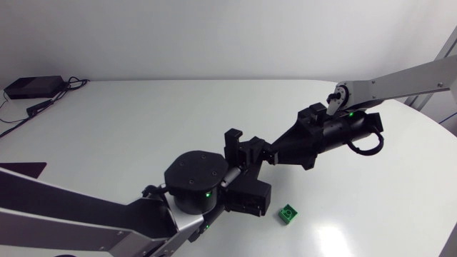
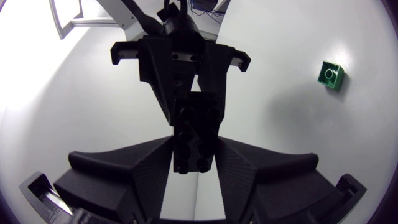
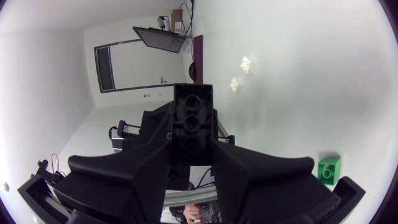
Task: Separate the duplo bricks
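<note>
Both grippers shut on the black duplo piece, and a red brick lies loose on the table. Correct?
One error: the loose brick on the table is green, not red, as the head view shows. The rest stands: the left gripper and the right gripper are both shut on the black duplo piece.

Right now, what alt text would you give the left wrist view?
The left gripper is shut on a black duplo piece, and the right gripper grips its far end, both over the white table. One green brick lies on the table, apart, beside the grippers.
</note>
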`<state>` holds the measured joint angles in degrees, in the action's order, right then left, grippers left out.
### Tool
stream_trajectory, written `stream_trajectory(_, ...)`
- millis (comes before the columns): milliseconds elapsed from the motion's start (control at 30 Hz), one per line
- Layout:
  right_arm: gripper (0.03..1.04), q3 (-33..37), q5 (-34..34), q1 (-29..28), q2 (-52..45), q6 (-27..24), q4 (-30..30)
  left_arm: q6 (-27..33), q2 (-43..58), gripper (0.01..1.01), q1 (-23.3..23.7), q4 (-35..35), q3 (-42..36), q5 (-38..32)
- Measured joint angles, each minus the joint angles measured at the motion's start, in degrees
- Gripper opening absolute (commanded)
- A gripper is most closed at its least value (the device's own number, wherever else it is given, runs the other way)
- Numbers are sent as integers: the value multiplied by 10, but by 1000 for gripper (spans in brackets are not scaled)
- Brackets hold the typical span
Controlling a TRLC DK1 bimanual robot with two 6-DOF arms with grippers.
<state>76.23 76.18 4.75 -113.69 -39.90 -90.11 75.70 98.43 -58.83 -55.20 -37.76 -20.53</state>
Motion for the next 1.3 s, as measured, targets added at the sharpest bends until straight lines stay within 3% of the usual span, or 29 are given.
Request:
stream_trajectory(100, 908, 0, 4, -5, 11, -15, 2, -1, -15, 333, 3, 6, 3, 5)
stream_trajectory(167, 984, 0, 4, -16, 21, -28, 0, -1, -31, 333, 6, 15, 4, 11)
stream_trajectory(367, 990, 2, 0, -57, 34, -109, -56, -4, -106, 333, 23, 113, 2, 29)
stream_trajectory(567, 990, 2, -30, -95, 36, -142, -35, -45, -160, 333, 50, 322, -29, 54)
stream_trajectory(733, 990, 0, -61, -112, 36, -148, 16, -118, -163, 333, 82, 531, -107, 116)
stream_trajectory(867, 992, -18, -96, -120, 45, -127, 98, -155, -154, 331, 124, 632, -174, 162)
stream_trajectory(1067, 993, -89, -241, -113, 114, 6, 352, -175, -115, 331, 171, 744, -210, 214)
stream_trajectory(1133, 993, -110, -283, -101, 132, 37, 411, -178, -101, 331, 183, 762, -210, 223)
stream_trajectory(1300, 993, -142, -333, -77, 151, 73, 469, -176, -85, 331, 242, 771, -210, 238)
